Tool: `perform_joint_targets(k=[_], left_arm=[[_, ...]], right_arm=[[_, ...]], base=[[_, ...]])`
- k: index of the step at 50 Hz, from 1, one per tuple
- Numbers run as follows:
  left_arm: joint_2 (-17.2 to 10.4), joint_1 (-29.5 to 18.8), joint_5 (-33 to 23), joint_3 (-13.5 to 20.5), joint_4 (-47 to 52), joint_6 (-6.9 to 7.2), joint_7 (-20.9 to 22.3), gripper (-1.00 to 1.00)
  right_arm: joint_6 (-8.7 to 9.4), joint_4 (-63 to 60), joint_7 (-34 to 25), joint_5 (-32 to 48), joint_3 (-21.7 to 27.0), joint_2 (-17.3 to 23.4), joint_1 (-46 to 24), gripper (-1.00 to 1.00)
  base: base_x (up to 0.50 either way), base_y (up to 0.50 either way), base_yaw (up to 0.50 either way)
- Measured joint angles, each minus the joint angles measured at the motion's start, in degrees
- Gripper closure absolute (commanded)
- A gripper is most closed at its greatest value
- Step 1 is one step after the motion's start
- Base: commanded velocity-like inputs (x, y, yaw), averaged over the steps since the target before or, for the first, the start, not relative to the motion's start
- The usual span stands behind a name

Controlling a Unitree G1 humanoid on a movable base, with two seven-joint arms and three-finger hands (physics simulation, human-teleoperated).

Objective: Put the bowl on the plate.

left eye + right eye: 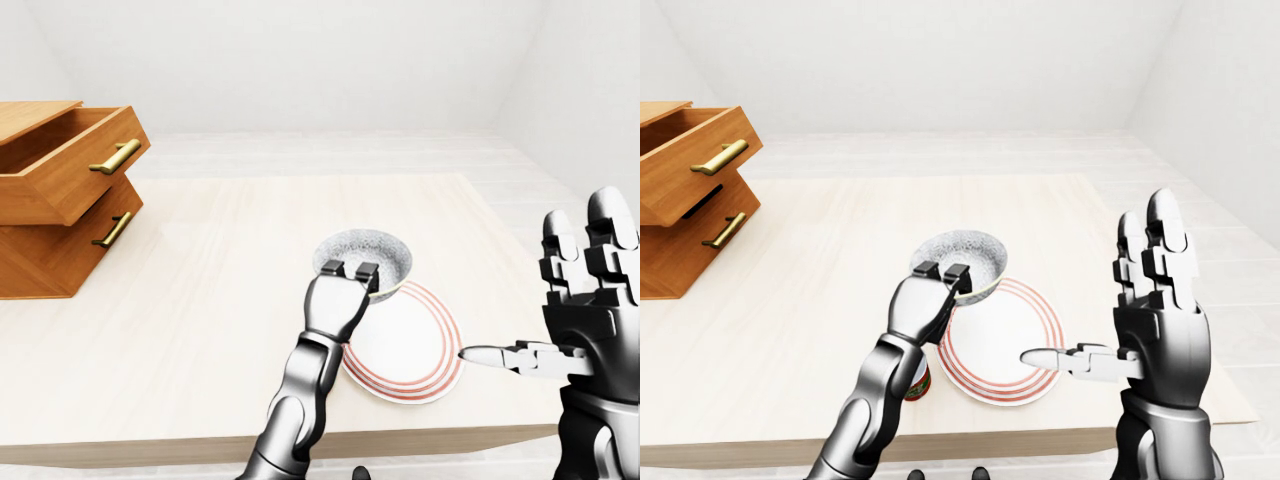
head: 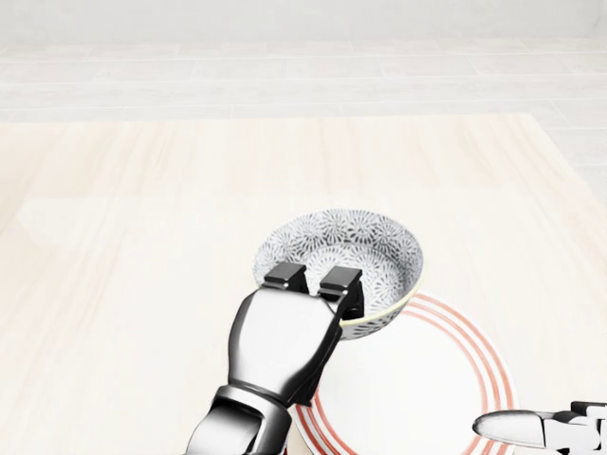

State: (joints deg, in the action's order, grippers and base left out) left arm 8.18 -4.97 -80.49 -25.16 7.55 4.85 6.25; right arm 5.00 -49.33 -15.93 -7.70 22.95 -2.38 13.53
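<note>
A grey-patterned bowl (image 2: 353, 248) with a pale rim sits at the upper left edge of a white plate (image 2: 408, 391) with red rings, overlapping its rim. My left hand (image 2: 313, 282) is shut on the bowl's near rim, two fingers hooked over the edge. Whether the bowl rests on the plate or hangs just above it I cannot tell. My right hand (image 1: 1110, 300) stands open and upright to the right of the plate, fingers raised and its thumb pointing left over the plate's right edge, touching nothing.
A wooden drawer cabinet (image 1: 60, 200) stands at the table's left, its top drawer (image 1: 70, 160) pulled open. A small red object (image 1: 919, 384) peeks out beside my left forearm. The table's near edge (image 1: 400, 440) runs just below the plate.
</note>
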Motion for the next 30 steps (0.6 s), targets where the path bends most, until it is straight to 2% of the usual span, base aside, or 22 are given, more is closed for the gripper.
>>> perform_joint_targets(k=[14,30], left_arm=[[2.0,-0.1,-1.3,-3.0,-4.7,0.15,-3.4,1.0],[2.6,-0.4,-1.3,-3.9,-9.5,-0.3,-7.0,1.0]], right_arm=[[0.0,0.0,-1.0,-1.0,2.0,-0.5,0.4,-1.0],[0.0,0.4,-1.2,-1.0,2.5,-0.9,0.3,-1.0]], base=[[0.0,0.0,0.0],[0.0,0.0,0.0]])
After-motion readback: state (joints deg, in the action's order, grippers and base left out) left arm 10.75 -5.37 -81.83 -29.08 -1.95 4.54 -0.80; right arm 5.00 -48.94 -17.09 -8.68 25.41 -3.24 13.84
